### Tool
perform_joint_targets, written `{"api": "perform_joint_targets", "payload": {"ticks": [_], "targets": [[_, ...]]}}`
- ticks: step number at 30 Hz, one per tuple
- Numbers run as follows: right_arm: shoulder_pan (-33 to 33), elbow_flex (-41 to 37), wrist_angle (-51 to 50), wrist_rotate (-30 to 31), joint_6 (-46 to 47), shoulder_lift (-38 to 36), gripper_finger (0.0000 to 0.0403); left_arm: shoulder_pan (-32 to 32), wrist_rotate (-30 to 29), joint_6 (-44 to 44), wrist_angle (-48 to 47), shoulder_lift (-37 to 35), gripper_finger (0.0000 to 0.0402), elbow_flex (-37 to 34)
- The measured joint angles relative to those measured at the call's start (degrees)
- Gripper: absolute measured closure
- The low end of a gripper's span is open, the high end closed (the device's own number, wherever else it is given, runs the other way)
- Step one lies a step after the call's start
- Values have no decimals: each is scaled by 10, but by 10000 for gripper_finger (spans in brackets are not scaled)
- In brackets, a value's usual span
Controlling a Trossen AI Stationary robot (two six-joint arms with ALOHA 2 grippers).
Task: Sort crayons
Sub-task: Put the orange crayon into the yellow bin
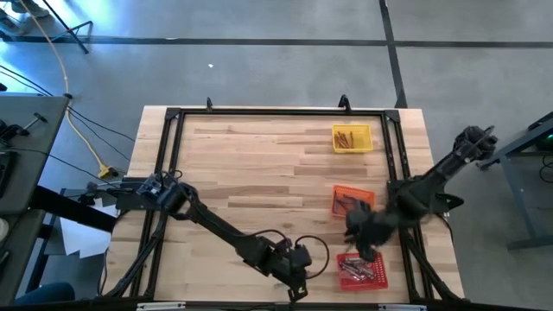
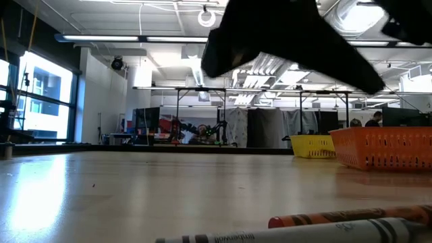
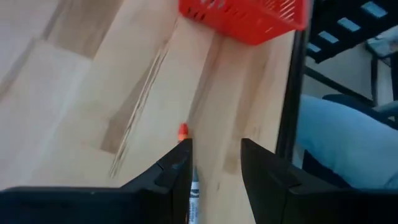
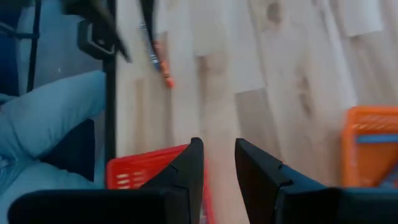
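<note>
High view: the left gripper (image 1: pixel 296 278) hangs low at the table's (image 1: pixel 259 164) near edge, the right gripper (image 1: pixel 367 242) between the orange tray (image 1: pixel 352 200) and red tray (image 1: pixel 361 270), with crayons in all three trays including the yellow tray (image 1: pixel 352 138). Low view: two loose crayons (image 2: pixel 324 226) lie on the table in the foreground. Wrist views: the left fingers (image 3: pixel 177 168) stand spread and empty above those crayons, the right fingers (image 4: pixel 193 162) parted and empty over the red tray's rim; picking up a loose crayon seems the step in hand, so the left gripper should descend and close.
</note>
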Motion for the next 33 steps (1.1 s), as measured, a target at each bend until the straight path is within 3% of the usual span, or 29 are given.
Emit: {"api": "perform_joint_targets", "payload": {"ticks": [5, 10, 21, 33], "targets": [[96, 0, 49, 80, 69, 31, 317, -1, -2, -5, 4, 16, 282, 0], [141, 0, 80, 106, 103, 68, 317, 0, -2, 13, 0, 22, 282, -1], [155, 0, 121, 119, 116, 139, 317, 0, -7, 55, -4, 40, 282, 0], [154, 0, 124, 118, 132, 146, 317, 1, -3, 57, 3, 63, 282, 1]]}}
